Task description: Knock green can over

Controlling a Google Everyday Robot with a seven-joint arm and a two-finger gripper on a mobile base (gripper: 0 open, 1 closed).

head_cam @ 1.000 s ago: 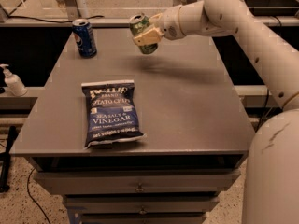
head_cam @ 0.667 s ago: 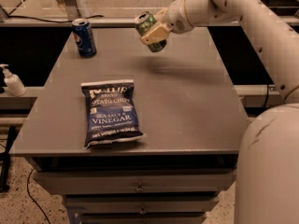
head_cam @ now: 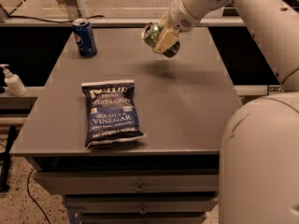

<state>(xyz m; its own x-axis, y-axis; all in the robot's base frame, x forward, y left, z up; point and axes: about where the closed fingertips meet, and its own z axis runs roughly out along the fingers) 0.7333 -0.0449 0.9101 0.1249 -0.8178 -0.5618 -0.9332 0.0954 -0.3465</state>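
Observation:
The green can [head_cam: 154,34] is held tilted on its side in the air above the far middle of the grey table [head_cam: 187,101], its silver top facing left. My gripper [head_cam: 162,41] is shut on the green can, its cream fingers across the can's body. The white arm comes in from the upper right. The can's shadow falls on the table below it.
A dark blue Pepsi can [head_cam: 84,37] stands upright at the table's far left corner. A blue salt and vinegar chip bag [head_cam: 112,112] lies flat near the front left. A white pump bottle [head_cam: 13,80] stands on a ledge left of the table. Drawers sit under the tabletop.
The gripper has moved right and a little toward the near side with the green can in it, still raised above the table. The Pepsi can and chip bag have not moved.

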